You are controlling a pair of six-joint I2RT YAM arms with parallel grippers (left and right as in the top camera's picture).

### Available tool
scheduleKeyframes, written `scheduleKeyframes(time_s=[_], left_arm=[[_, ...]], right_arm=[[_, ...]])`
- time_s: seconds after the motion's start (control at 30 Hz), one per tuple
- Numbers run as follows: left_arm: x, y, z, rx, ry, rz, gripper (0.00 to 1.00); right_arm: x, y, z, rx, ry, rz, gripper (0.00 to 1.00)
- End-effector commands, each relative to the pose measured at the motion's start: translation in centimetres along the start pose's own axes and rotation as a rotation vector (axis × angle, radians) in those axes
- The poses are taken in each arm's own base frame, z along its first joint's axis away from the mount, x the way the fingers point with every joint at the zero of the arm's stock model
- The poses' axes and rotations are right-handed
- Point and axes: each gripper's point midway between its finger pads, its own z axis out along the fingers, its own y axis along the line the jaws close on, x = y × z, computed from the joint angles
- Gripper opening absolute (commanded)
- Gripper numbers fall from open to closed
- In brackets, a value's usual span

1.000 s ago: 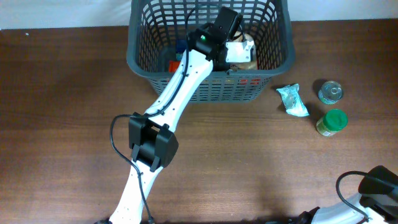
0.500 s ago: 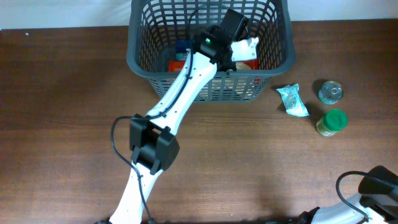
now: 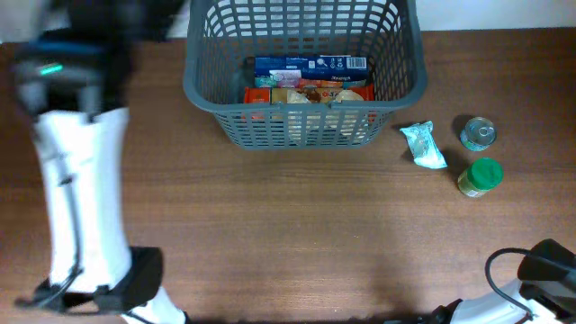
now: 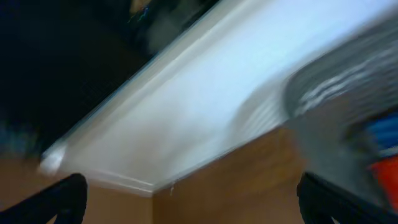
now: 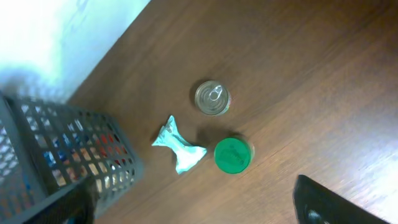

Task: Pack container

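The container (image 3: 304, 126), a dark grey slotted basket, stands at the back centre of the table. A blue box (image 3: 310, 64) and red and orange packs (image 3: 310, 93) lie inside it. My left arm (image 3: 76, 180) is a blur at the far left, well away from the basket. In the left wrist view the left gripper (image 4: 199, 205) is open and empty, with the basket (image 4: 339, 93) smeared at the right. The right gripper (image 5: 199, 208) is open and empty, high above the table, with the basket (image 5: 56, 155) to its left.
A teal packet (image 3: 422, 146), a tin can (image 3: 478, 133) and a green-lidded jar (image 3: 481, 176) sit right of the basket. The right wrist view shows the same packet (image 5: 179, 148), can (image 5: 212, 98) and jar (image 5: 232, 155). Part of the right arm (image 3: 540, 270) shows at the bottom right corner.
My left arm has pulled out of the basket and swung fast to the far left. Its jaws have opened and no longer hold the pale pack. The right arm has barely moved.
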Motion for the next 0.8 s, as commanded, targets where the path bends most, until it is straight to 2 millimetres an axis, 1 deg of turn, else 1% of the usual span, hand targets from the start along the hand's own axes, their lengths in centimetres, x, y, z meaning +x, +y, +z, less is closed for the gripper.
scheduleKeyframes(time_s=[0.0, 0.07, 0.17, 0.2, 0.3, 0.37, 0.47, 0.57, 0.67, 0.77], left_arm=[[6.0, 1.8, 2.6, 0.054, 0.144, -0.247, 0.99], [9.4, 2.5, 3.7, 0.111, 0.209, -0.359, 0.99], [13.5, 3.1, 5.2, 0.148, 0.301, -0.490, 0.99], [14.9, 3.3, 5.6, 0.146, 0.342, -0.528, 0.99], [18.4, 3.2, 6.8, 0.155, 0.447, -0.567, 0.99], [20.0, 2.9, 7.4, 0.166, 0.494, -0.579, 0.99], [21.2, 2.4, 8.3, 0.181, 0.532, -0.585, 0.99], [21.6, 2.1, 8.8, 0.189, 0.545, -0.586, 0.99], [21.6, 2.0, 8.9, 0.189, 0.546, -0.586, 0.99], [21.6, 2.0, 8.9, 0.190, 0.547, -0.586, 0.99]], right_arm=[[0.6, 1.0, 1.5, 0.041, 0.038, -0.106, 0.98], [1.1, 0.8, 2.7, 0.113, 0.073, -0.139, 0.98], [2.4, 1.0, 5.4, 0.148, 0.166, -0.166, 1.00], [2.9, 0.7, 6.5, 0.175, 0.203, -0.174, 1.00], [5.0, -1.5, 10.0, 0.293, 0.329, -0.150, 0.99], [6.6, -2.6, 12.1, 0.330, 0.406, -0.139, 0.99], [8.7, -4.1, 15.2, 0.346, 0.477, -0.132, 1.00], [10.4, -5.2, 17.6, 0.355, 0.514, -0.128, 1.00], [12.3, -6.0, 19.5, 0.357, 0.556, -0.130, 1.00], [13.5, -6.0, 20.8, 0.351, 0.570, -0.143, 1.00]])
